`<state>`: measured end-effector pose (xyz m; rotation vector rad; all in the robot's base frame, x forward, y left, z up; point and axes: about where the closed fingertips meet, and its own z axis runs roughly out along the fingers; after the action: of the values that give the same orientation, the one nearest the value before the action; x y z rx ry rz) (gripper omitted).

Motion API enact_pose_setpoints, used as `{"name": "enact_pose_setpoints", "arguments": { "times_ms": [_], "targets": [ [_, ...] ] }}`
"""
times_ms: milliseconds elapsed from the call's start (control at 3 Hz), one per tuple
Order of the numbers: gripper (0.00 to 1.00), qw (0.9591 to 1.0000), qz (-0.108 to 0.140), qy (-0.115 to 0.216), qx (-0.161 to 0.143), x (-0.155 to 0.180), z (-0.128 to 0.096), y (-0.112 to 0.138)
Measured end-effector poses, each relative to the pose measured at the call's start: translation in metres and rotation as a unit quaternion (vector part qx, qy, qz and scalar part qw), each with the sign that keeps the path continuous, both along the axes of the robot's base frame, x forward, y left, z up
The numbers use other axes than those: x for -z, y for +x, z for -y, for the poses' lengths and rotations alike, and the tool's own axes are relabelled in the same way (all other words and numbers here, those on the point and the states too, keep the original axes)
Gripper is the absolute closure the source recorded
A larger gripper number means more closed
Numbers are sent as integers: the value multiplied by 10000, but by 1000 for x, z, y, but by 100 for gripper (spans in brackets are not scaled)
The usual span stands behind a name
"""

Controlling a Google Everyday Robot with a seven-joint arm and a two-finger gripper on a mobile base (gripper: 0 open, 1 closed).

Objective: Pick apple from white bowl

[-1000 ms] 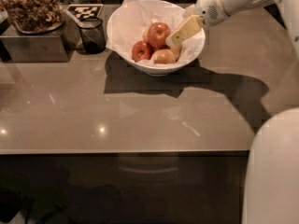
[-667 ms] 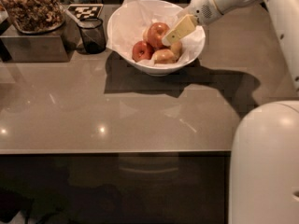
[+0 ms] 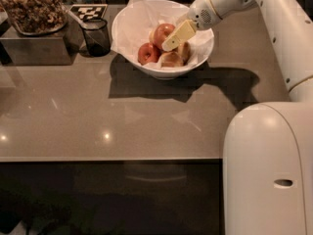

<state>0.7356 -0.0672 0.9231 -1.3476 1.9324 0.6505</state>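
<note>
Pale-yellow end effector (image 3: 168, 44) over red-orange apple (image 3: 159, 32)

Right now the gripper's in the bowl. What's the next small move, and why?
Probably ease the gripper slightly lower and left to centre it on the apple. It hangs inside the white bowl, overlapping the apple's right side, and the apple sits among the others, not lifted.

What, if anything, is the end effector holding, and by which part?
Cannot be told: the end effector sits inside the wide white paper-lined bowl, at the large round red-orange apple, with no grasp visible.
</note>
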Motion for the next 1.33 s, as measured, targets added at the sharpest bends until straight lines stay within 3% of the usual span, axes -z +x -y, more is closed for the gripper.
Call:
{"name": "enact_pose_setpoints", "arguments": {
  "times_ms": [1333],
  "targets": [
    [100, 9986, 27, 499, 174, -5, -2, 7]
  ]
}}
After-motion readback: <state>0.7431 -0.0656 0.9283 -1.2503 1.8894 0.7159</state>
